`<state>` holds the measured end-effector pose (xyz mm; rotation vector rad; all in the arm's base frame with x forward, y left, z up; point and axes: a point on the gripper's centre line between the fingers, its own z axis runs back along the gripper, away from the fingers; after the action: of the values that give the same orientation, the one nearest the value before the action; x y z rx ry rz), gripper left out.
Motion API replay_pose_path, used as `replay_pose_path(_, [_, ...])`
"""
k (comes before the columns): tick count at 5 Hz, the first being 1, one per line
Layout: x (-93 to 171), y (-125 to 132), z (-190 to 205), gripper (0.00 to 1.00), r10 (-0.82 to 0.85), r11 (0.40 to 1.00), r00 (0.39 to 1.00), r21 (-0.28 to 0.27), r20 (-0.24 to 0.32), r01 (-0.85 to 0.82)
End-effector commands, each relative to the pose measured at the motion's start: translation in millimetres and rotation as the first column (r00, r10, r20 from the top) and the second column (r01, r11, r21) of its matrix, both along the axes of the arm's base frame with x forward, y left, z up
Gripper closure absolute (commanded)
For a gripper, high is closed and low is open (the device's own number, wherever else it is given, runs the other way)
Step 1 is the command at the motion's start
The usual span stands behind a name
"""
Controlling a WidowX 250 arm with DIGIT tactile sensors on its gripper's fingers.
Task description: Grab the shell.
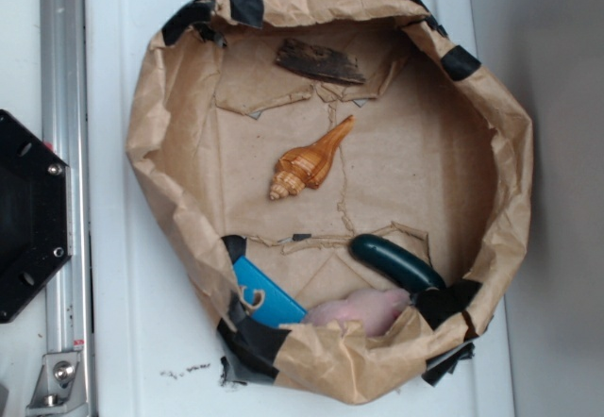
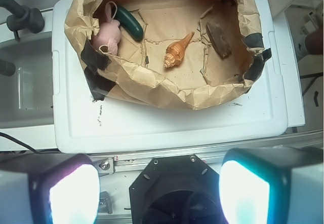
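The tool [image 2: 159, 188] is held spread and empty, well back from the shell [image 2: 178, 50] – which lies ahead on the paper-bag nest's [image 2: 152, 89] floor (clear of neighbours), so a grasp is favoured.

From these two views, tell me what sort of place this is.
Probably a lab robot test bench: a taped brown paper bin of assorted props, including an orange-tan spiral shell, sits on a white plastic lid beside a metal rail.
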<state>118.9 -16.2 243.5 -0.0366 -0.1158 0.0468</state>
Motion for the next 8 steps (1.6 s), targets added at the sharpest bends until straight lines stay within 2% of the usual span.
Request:
replay_pose_path(1, [0, 0, 0, 0.0, 0.0, 1.0, 1.0, 0.0, 0.0, 0.0])
replay_pose_path(2, [50, 24, -42, 0.0, 0.247, 0.968, 0.969, -0.041, 0.011, -0.247])
replay_pose_path(3, [97, 16, -57, 0.0, 0.436, 0.9, 0.894, -0.031, 0.104, -0.435])
replay_pose_path(4, [123, 34, -85, 0.0, 0.608, 0.794, 0.792, -0.056, 0.056, -0.605])
replay_pose_path(5, [121, 36, -132, 0.0, 0.644, 0.764, 0.764, -0.025, -0.026, -0.645])
replay_pose_path(6, [122, 35, -167, 0.0, 0.632, 0.775, 0.774, 0.027, -0.027, -0.632])
replay_pose_path(7, [132, 53, -193, 0.0, 0.579, 0.815, 0.815, 0.029, -0.025, -0.579])
replay_pose_path(8, [148, 50, -216, 0.0, 0.494, 0.869, 0.868, 0.057, -0.052, -0.491])
